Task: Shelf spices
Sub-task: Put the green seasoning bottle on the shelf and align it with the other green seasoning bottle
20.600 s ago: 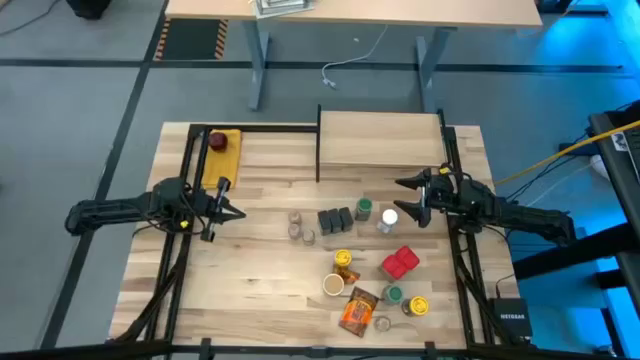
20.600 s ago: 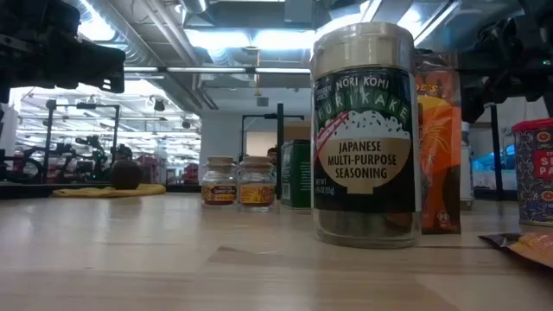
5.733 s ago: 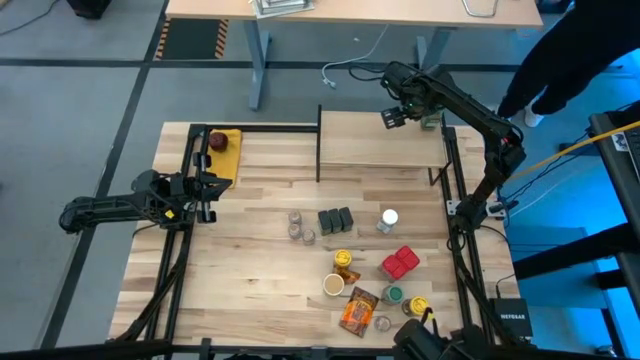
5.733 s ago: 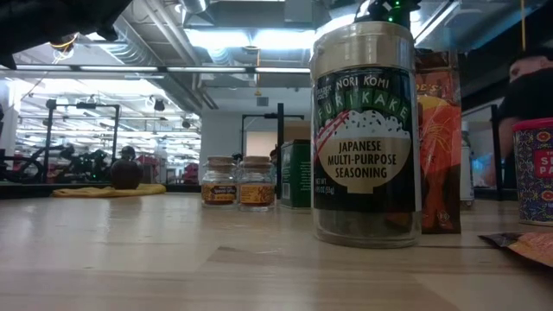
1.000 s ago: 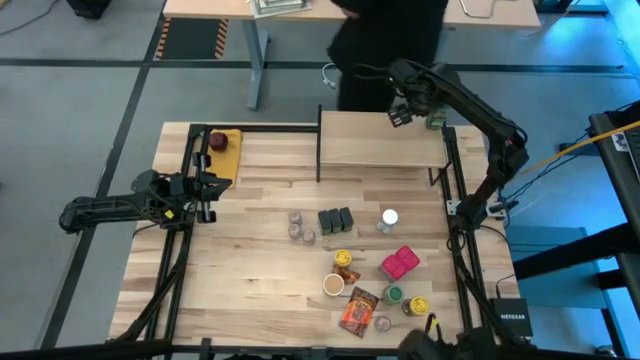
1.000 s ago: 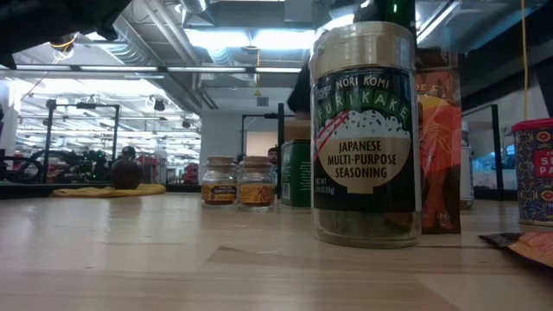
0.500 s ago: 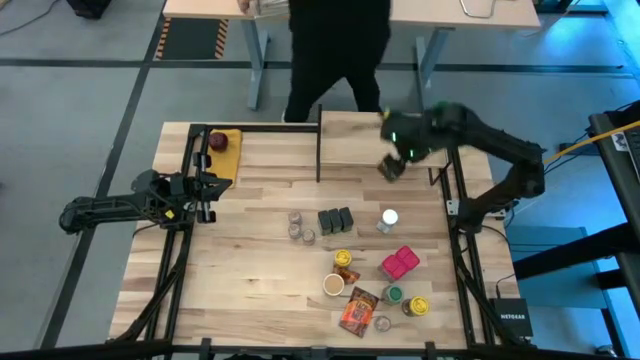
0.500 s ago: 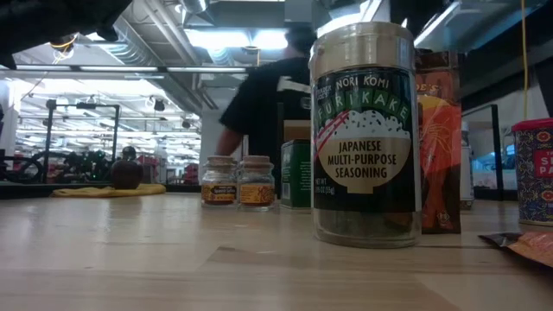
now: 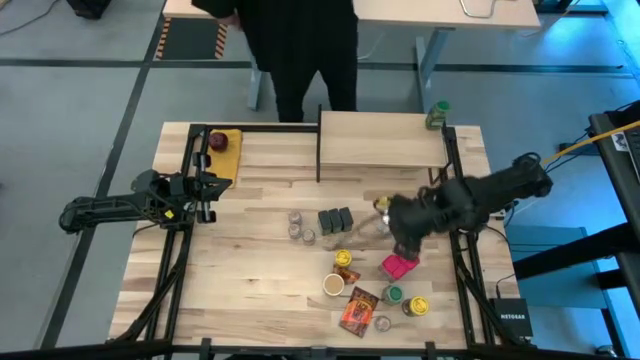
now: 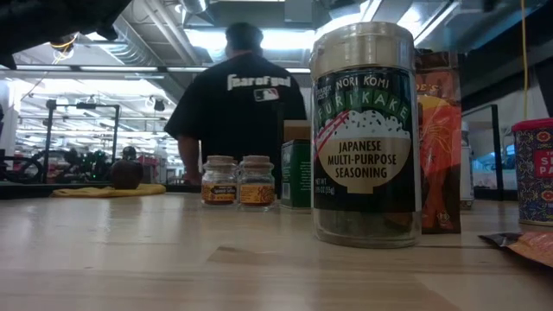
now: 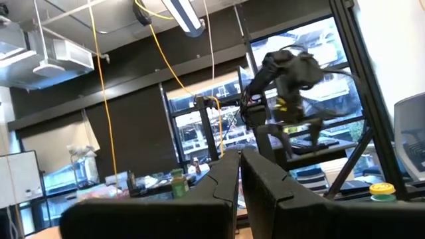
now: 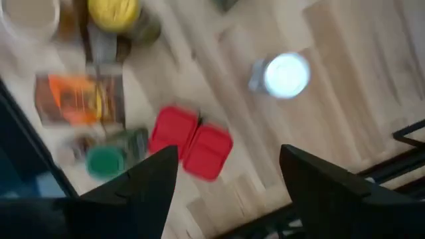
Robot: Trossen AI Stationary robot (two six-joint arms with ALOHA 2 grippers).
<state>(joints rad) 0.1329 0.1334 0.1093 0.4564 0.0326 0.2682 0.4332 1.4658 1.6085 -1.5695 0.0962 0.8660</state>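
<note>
The spices stand in a loose group on the right half of the table: three small jars (image 9: 296, 226), dark tins (image 9: 336, 220), red boxes (image 12: 192, 143), a white-lidded jar (image 12: 285, 74), an orange packet (image 12: 80, 99) and green- and yellow-lidded jars (image 9: 405, 300). One green-lidded jar (image 9: 437, 113) stands on the far right corner of the shelf (image 9: 380, 140). My right gripper (image 9: 398, 232) hangs open above the red boxes and the white-lidded jar, pointing down, with nothing between its fingers (image 12: 153, 179). My left gripper (image 9: 208, 190) waits shut at the table's left side.
A dark red round thing on a yellow pad (image 9: 218, 142) lies at the far left corner. A person in a black shirt (image 9: 300, 50) stands just beyond the table's far edge. In the low view a tall furikake jar (image 10: 365, 134) stands nearest the camera.
My right gripper has swung from the shelf's far right corner toward the near edge, out over the spices on the table, rolling as it went. The green-lidded jar stays on the shelf. The person behind the table has walked toward the left.
</note>
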